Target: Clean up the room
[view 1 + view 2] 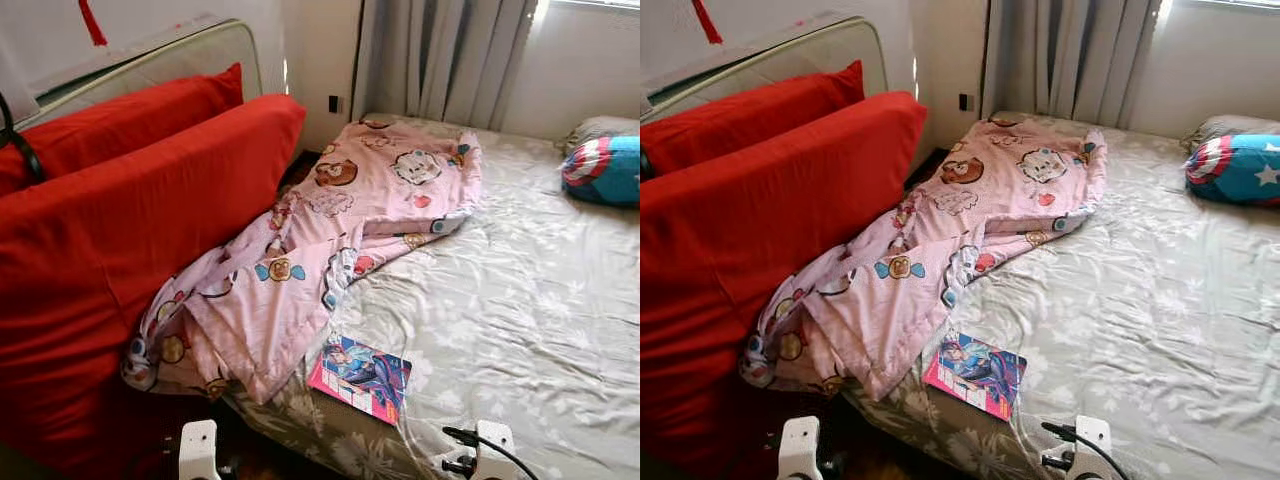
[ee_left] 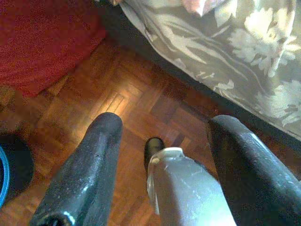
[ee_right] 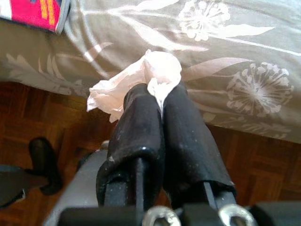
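Fingers of the right gripper [image 3: 160, 101] pinch a crumpled white tissue [image 3: 141, 80] low beside the floral grey bedsheet [image 1: 520, 300], the left gripper [image 2: 164, 141] gapes over wooden parquet [image 2: 136, 99], a glossy comic book [image 1: 360, 377] and rumpled pink cartoon blanket [image 1: 330, 230] lying beyond.

Daylight enters through the window [image 1: 590, 20] behind the curtain [image 1: 440, 60], glaring at the top right and brightening the bed [image 1: 520, 290]. The head views are sharp. The wrist views are dimmer and grainy, with a sunlit patch on the floor [image 2: 113, 101].
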